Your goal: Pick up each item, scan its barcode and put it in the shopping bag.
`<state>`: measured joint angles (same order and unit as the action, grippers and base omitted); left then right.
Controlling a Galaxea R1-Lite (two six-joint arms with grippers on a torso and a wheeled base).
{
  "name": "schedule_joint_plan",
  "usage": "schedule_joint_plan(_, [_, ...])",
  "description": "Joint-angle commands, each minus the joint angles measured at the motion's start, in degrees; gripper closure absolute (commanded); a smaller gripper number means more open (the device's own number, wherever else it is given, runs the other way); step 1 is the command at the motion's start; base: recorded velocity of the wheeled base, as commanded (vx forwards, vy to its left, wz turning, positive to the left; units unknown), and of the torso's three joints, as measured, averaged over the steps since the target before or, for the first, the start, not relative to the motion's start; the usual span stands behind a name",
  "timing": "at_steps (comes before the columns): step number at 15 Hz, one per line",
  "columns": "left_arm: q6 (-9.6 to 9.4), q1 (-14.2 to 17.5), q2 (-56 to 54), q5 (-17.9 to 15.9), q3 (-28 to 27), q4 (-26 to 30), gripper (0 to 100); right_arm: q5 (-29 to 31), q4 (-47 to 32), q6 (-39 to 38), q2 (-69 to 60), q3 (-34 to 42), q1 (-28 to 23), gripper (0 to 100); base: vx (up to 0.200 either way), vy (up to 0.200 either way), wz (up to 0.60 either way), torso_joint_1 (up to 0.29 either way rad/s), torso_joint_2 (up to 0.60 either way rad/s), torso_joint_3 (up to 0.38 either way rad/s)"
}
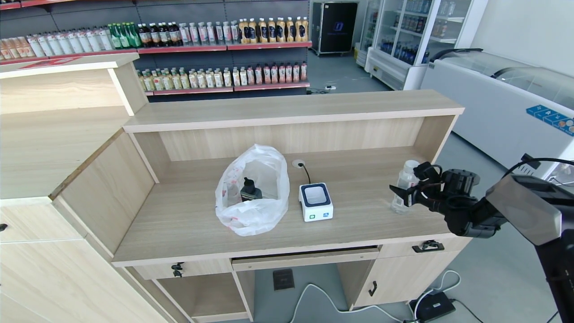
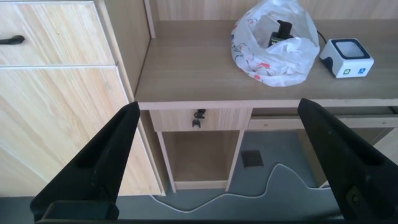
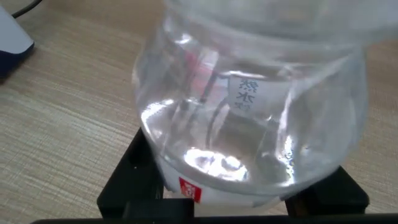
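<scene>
R: right hand [image 1: 407, 188] around upright water bottle [image 1: 405, 178] at desk [image 1: 358, 222] right end (grip: cannot tell) | L: left hand [image 2: 217, 104] spread wide, raised before desk | shopping bag [image 1: 269, 215] beside scanner [image 1: 315, 202]

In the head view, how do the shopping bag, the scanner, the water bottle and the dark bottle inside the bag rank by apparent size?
1. shopping bag
2-3. scanner and water bottle, too alike to rank
4. dark bottle, partly hidden in the bag
</scene>
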<state>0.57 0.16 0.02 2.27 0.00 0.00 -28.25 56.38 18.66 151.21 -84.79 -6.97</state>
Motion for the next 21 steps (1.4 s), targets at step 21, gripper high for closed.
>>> schedule_joint_plan(21, [0.04, 0.0, 0.0, 0.0, 0.0, 0.0, 0, -24.6, -26.9, -29.0, -69.6, 27.4, 18.2, 100, 0.0, 0.0, 0.0, 0.0, 0.0, 0.0])
